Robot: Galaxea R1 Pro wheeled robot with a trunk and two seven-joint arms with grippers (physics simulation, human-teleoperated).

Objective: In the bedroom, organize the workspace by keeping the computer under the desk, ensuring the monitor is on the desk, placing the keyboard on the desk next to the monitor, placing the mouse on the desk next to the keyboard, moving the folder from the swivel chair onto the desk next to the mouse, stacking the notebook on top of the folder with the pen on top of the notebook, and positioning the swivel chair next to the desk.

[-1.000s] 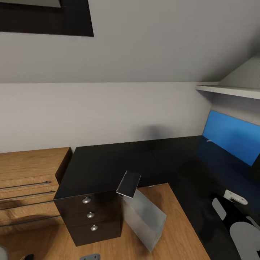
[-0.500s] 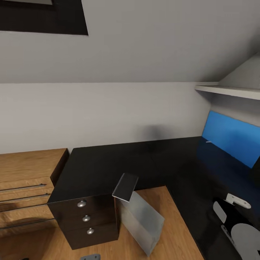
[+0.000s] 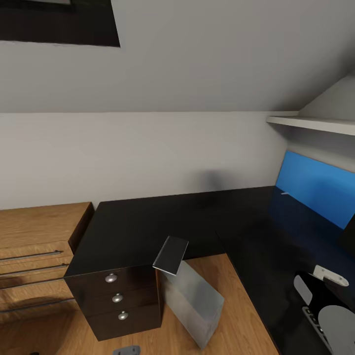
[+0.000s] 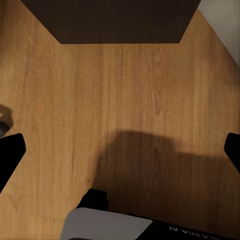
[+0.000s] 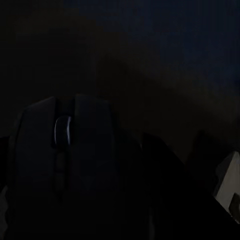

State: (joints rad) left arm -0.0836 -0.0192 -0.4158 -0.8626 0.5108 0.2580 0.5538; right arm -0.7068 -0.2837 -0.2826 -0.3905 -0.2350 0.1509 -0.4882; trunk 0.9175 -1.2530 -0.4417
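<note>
The right gripper's fingers [image 5: 165, 200] close in beside the small dark rounded mouse [image 5: 65, 165], though it is too dark to tell whether they clamp it. The left gripper [image 4: 120, 150] hangs spread wide over the light wood floor [image 4: 75, 100]. Farther out, the black-topped desk [image 3: 162, 222] spans the far wall, the light grey boxy computer tower [image 3: 190, 291] tilting beneath it just right of the dark three-drawer cabinet [image 3: 118, 301].

keyboard [image 3: 311, 318] cut off, mouse [image 5: 65, 165] dim
</note>
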